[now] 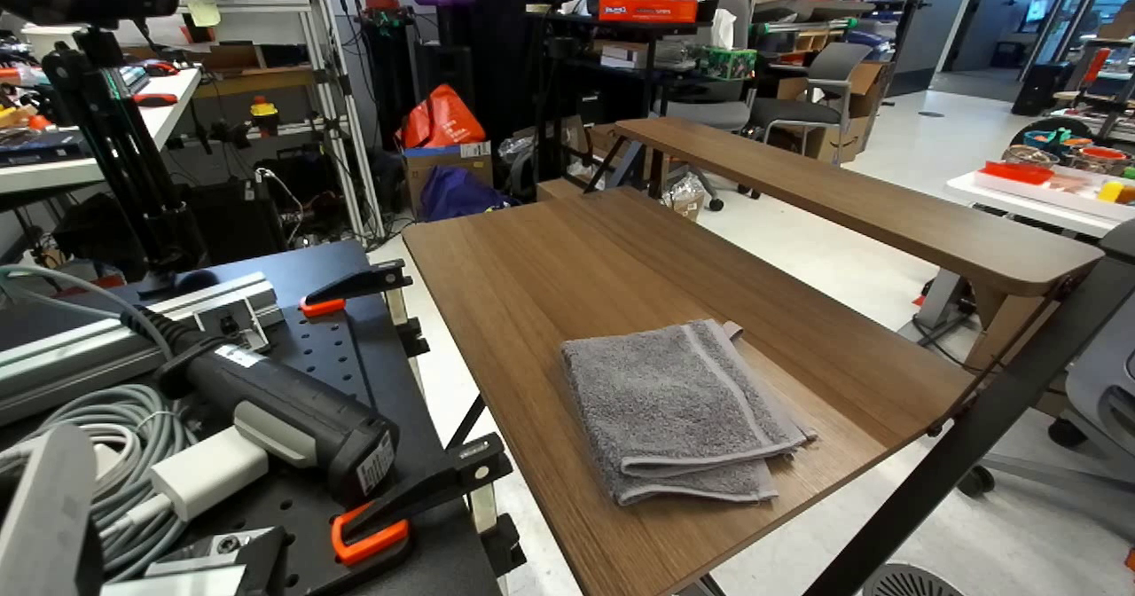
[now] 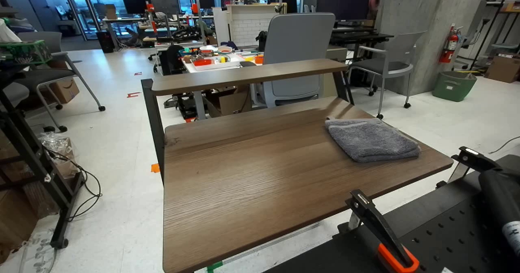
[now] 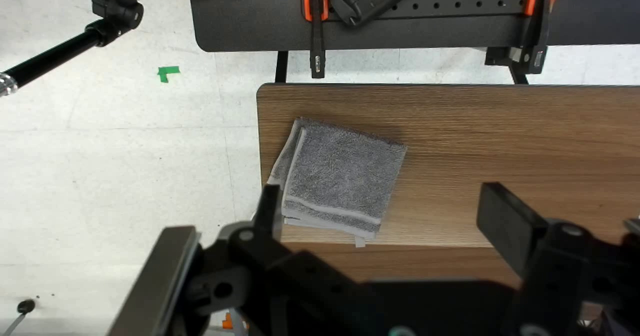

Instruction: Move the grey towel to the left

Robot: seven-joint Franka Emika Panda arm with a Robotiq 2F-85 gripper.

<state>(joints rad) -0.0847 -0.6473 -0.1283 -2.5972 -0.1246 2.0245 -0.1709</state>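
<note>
The approach is the step in hand, judging by these views: the grey towel is lying untouched and folded flat near one short end of the table, and the gripper is hanging above in the wrist view, its fingers spread wide and pinching nothing. Neither exterior view is showing it, which I am reading as a high, pre-grasp pose. The next move is calling for centring over the cloth, since the towel is lying toward one finger rather than midway, then for lowering, pinching a fold or an edge, and carrying it to the left.

The towel is forming a rough square, so no strong long axis is showing. Its pale band is running roughly along the table's long sides, slightly skewed, on the side facing the raised shelf, and a small tag is poking out that way too. The loose, layered hems are facing the short end beside them. One finger is covering a corner in the wrist view, so the outline there is hard to judge.
</note>
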